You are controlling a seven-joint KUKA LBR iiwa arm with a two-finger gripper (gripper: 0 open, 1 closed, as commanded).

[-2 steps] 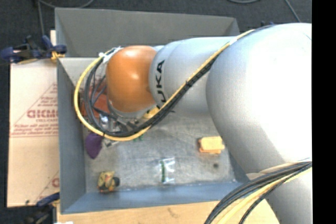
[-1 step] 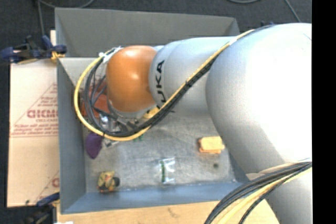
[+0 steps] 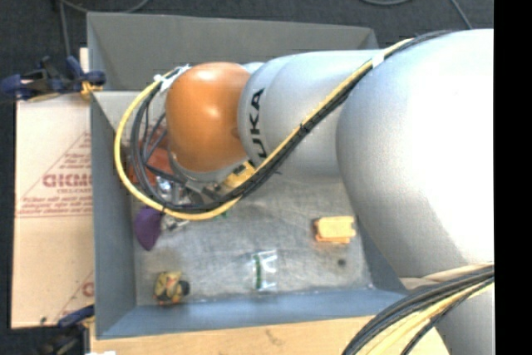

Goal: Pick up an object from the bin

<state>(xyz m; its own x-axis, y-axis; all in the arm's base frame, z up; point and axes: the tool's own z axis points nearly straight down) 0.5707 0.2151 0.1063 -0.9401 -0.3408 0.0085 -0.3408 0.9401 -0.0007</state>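
We've got the arm (image 3: pixel 208 120) down at the bin's (image 3: pixel 108 262) left, beside a purple lump (image 3: pixel 148 229). Grip? We can't tell.

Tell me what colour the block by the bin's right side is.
The block is yellow with an orange lower edge, seen best in the camera view.

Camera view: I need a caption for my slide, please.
KUKA arm reaches into the grey bin beside a purple object; a yellow block lies apart.

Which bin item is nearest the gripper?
The purple piece by the left wall, right beside the gripper; yellow block, clear wrapper and mottled ball lie farther off.
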